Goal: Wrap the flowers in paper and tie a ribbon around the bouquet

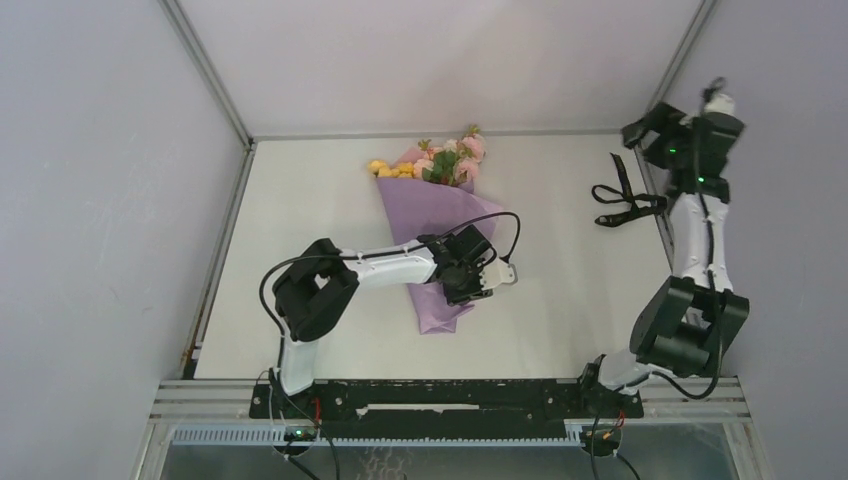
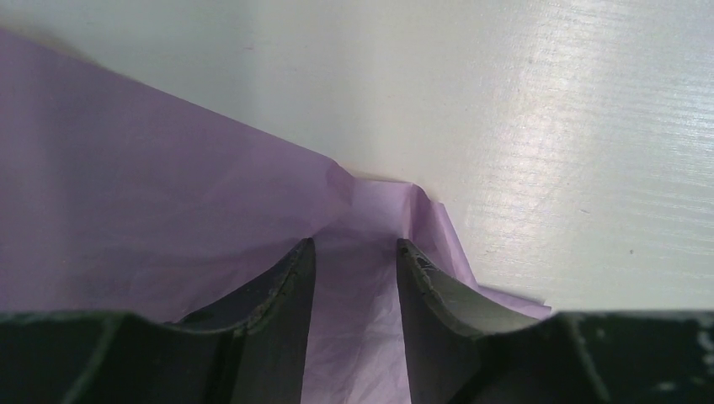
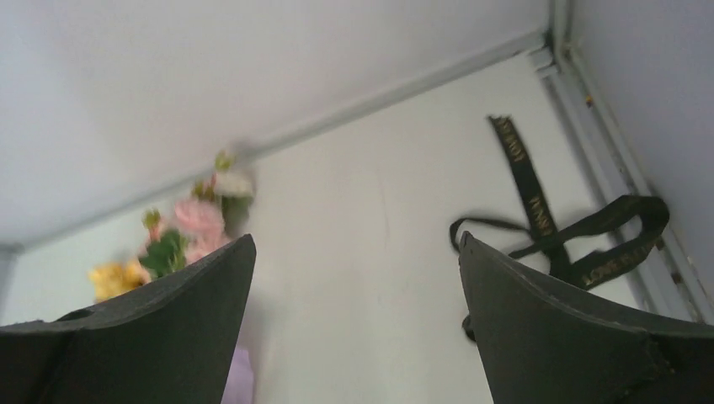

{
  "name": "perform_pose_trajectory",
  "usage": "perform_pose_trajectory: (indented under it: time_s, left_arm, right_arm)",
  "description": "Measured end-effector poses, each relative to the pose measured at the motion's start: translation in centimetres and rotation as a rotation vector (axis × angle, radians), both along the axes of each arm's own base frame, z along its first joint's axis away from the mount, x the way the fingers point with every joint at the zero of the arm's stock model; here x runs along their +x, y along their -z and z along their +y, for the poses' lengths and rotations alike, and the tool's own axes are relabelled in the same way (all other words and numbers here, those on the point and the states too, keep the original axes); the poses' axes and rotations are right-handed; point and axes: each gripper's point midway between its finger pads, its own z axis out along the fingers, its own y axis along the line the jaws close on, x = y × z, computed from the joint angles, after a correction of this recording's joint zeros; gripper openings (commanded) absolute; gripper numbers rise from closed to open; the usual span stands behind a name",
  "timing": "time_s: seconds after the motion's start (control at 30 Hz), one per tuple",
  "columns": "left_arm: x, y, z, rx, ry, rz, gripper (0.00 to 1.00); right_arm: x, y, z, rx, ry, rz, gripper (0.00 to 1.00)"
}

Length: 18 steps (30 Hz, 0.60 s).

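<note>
The bouquet lies on the white table, a lilac-purple paper [image 1: 435, 225] cone with the pink, yellow and white flowers [image 1: 440, 160] at its far end. My left gripper [image 1: 470, 272] sits low on the cone's narrow end. In the left wrist view its fingers [image 2: 290, 290] stand partly closed, and between them rises a loose fold of paper [image 2: 168, 210]. The black ribbon [image 1: 625, 197] lies looped at the table's right edge. My right gripper [image 1: 643, 133] hangs above it, wide open and empty [image 3: 355, 238], with the ribbon [image 3: 547, 219] and flowers [image 3: 198, 223] below.
A metal frame rail [image 1: 655, 215] runs along the table's right edge beside the ribbon, and grey walls close in the back and sides. The left arm's black cable [image 1: 505, 220] arcs over the paper cone.
</note>
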Motion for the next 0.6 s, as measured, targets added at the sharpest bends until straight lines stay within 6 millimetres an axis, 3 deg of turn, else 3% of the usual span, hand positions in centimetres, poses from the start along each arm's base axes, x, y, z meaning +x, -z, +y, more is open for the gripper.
perform_pose_trajectory:
  time_s: [0.07,0.13,0.2,0.27,0.33,0.37,0.43,0.53,0.6]
  left_arm:
    - [0.1,0.0,0.1,-0.005,-0.005,0.007,0.46]
    - [0.2,0.0,0.1,-0.011,-0.010,0.015,0.46]
    - [0.2,0.0,0.2,-0.015,-0.015,0.022,0.46]
    - [0.3,0.0,0.2,-0.020,-0.020,0.028,0.46]
    - [0.4,0.0,0.3,-0.025,-0.031,0.038,0.46]
    - [0.5,0.0,0.3,-0.027,-0.033,0.041,0.46]
    - [0.5,0.0,0.4,-0.034,-0.039,0.053,0.46]
    - [0.6,0.0,0.4,-0.040,-0.045,0.060,0.46]
    - [0.6,0.0,0.4,-0.046,-0.046,0.068,0.46]
  right_arm:
    - [0.3,-0.8,-3.7,0.124,0.037,-0.077,0.79]
    - [1.4,0.1,-6.4,0.250,0.026,-0.090,0.74]
    - [3.2,2.7,-8.8,0.317,0.043,-0.009,0.74]
    - [5.7,6.7,-10.2,0.303,0.090,0.135,0.75]
    - [7.3,11.3,-8.7,0.235,0.112,0.294,0.71]
    - [7.5,12.5,-7.6,0.216,0.107,0.340,0.67]
    - [7.8,15.8,-4.0,0.144,0.073,0.473,0.65]
    - [8.8,18.6,0.0,0.046,0.019,0.582,0.64]
    - [9.8,19.7,1.2,-0.008,0.003,0.621,0.61]
